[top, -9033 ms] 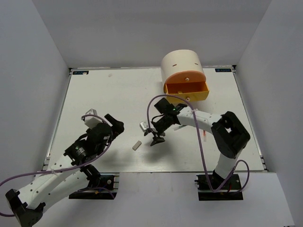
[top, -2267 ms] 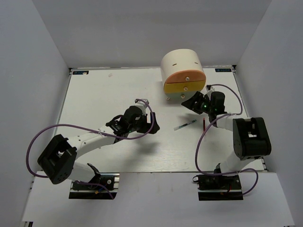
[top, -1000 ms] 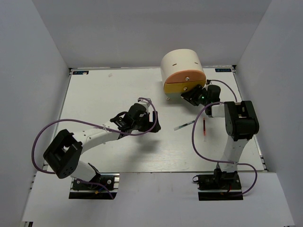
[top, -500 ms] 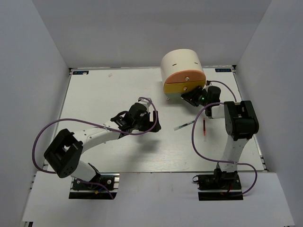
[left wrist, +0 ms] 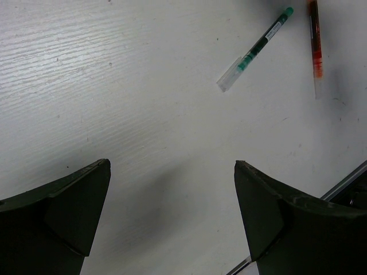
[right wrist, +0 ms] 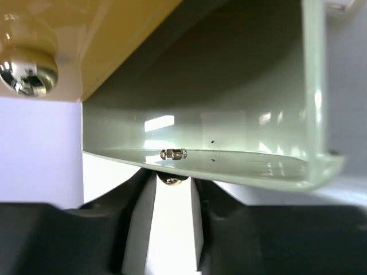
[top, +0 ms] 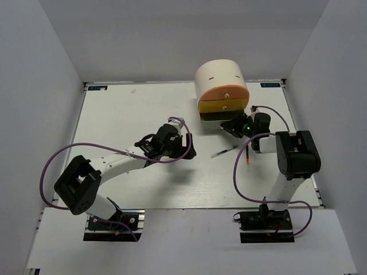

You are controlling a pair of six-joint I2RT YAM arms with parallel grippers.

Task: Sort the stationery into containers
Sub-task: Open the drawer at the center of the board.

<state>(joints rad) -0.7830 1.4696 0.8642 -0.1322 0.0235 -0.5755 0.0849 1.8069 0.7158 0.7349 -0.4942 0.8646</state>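
The cream half-cylinder unit of containers (top: 218, 77) stands at the back right, with its orange drawer (top: 225, 94) and yellow drawer (top: 222, 106) shut. The pale green bottom drawer (right wrist: 200, 114) is pulled out a little. My right gripper (right wrist: 172, 186) is opening at its small knob (right wrist: 174, 179); from above it (top: 236, 125) sits at the unit's foot. A thin green pen (top: 225, 151) (left wrist: 255, 50) and a thin red pen (top: 247, 154) (left wrist: 315, 43) lie in front of the unit. My left gripper (top: 186, 150) (left wrist: 172, 166) hangs open and empty over bare table, left of the pens.
The yellow drawer's knob (right wrist: 26, 69) shows just above the green drawer. The table's right rail (top: 312, 172) runs beside the right arm. White walls close in the table (top: 126, 114) on three sides.
My right gripper closed on the bottom drawer's knob and drew the drawer out slightly. The left arm has moved across and come lower.
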